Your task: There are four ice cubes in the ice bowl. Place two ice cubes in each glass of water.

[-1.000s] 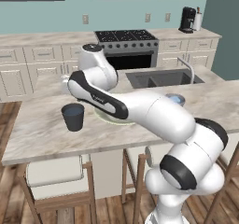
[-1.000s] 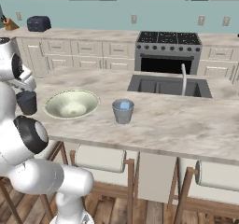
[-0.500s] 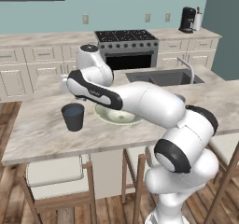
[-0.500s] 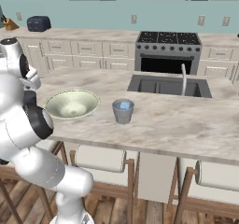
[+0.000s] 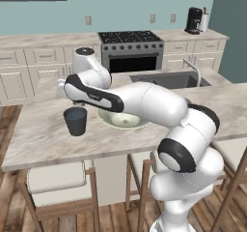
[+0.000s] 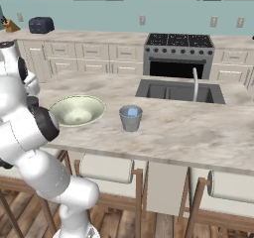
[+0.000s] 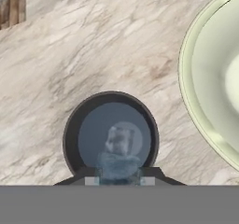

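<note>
An ice cube sits pinched between the fingertips of the hand, pale blue and hanging right over the mouth of the dark glass, so the hand is clamped on it and lined up for a drop. There looks to be another cube already down in the water of that glass, which would make this its second. The dark glass stands on the marble tabletop just left of the ice bowl, close but not touching. The bowl's inside looks bare of cubes in the right base view, though the arm covers part of it in the left one. Further right, well apart, the lighter grey glass shows something pale blue at its top, probably ice. The arm reaches far out from the base, forearm stretched level across the bowl, wrist bent so the hand points straight down above the dark glass.
</note>
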